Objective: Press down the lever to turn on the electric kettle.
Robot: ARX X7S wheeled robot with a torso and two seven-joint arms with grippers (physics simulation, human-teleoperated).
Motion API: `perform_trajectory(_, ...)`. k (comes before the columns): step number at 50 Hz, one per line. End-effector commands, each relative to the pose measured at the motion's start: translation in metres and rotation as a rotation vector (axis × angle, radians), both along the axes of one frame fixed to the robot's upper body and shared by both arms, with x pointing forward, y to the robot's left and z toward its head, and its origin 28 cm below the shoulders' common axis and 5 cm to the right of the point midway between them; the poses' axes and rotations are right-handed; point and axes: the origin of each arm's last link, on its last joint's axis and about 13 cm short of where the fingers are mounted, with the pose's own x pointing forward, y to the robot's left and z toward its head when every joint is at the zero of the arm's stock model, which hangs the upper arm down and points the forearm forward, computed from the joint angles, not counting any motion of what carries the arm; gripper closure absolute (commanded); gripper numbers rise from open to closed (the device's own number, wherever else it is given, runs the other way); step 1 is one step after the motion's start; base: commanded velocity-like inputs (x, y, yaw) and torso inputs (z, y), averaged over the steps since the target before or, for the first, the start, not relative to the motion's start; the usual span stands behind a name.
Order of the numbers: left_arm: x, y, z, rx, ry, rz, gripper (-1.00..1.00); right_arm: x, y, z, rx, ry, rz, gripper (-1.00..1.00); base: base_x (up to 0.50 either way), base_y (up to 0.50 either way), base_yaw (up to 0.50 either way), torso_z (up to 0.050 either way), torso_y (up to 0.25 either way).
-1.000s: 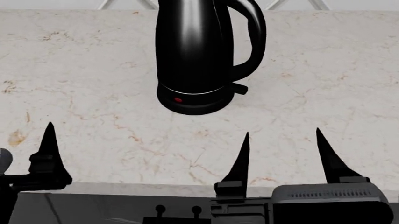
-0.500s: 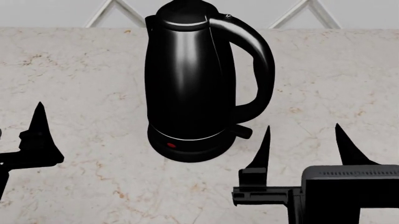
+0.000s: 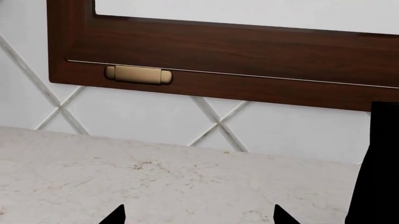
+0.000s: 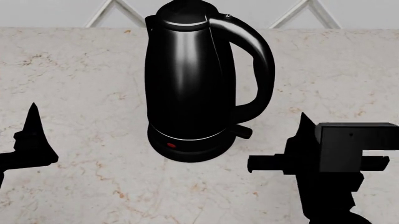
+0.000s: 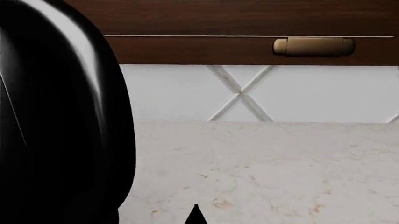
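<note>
The electric kettle [image 4: 187, 79] stands upright on the marble counter, glossy black with a curved handle on its right and a red dot on its base. The lever [image 4: 242, 131] juts out to the right just below the handle's lower end. My right gripper [image 4: 303, 119] is shut and empty. It hangs level with the lever and a short way to its right, not touching it. In the right wrist view its joined tips [image 5: 195, 215] sit beside the kettle body [image 5: 56, 116]. My left gripper [image 3: 198, 213] is open and empty, left of the kettle; one finger [image 4: 31, 126] shows in the head view.
The marble counter [image 4: 93, 70] runs back to a white tiled wall with diagonal seams [image 4: 115, 11]. Above it hangs a dark wooden cabinet [image 3: 249, 46] with a brass handle [image 3: 138, 74], which also shows in the right wrist view [image 5: 313, 46].
The head view tilted up a second ago, then held still. My right gripper has shut its fingers and moved up and right. My left gripper has shifted slightly left and down.
</note>
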Motion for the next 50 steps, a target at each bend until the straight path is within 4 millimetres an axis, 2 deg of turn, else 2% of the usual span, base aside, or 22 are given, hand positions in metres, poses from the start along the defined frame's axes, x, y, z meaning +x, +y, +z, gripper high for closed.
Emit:
perform_trajectory(1, -0.001, 0.003, 0.0, 0.003, -0.009, 0.006, -1.0, 0.044, 0.003, -0.009, 0.113, 0.124, 0.139, 1.0, 0.0, 0.0, 0.0, 0.0, 0.0)
perform_trajectory(3, 0.0, 0.003, -0.001, 0.003, -0.005, 0.006, -1.0, 0.049, 0.003, -0.015, 0.121, 0.155, 0.151, 1.0, 0.0, 0.0, 0.0, 0.0, 0.0)
perform_trajectory(14, 0.001, 0.004, -0.002, -0.001, -0.004, 0.013, -1.0, 0.054, 0.007, -0.022, 0.145, 0.177, 0.191, 1.0, 0.0, 0.0, 0.0, 0.0, 0.0)
perform_trajectory(21, 0.002, 0.004, -0.003, 0.0, -0.002, 0.015, -1.0, 0.05, 0.007, -0.025, 0.169, 0.174, 0.232, 1.0, 0.0, 0.0, 0.0, 0.0, 0.0)
perform_trajectory(32, 0.002, 0.003, -0.002, 0.004, -0.003, 0.017, -1.0, 0.036, 0.013, -0.018, 0.156, 0.146, 0.289, 1.0, 0.0, 0.0, 0.0, 0.0, 0.0)
perform_trajectory(50, 0.004, 0.005, -0.004, -0.008, 0.004, 0.02, -1.0, 0.037, 0.019, -0.022, 0.128, 0.185, 0.326, 1.0, 0.0, 0.0, 0.0, 0.0, 0.0)
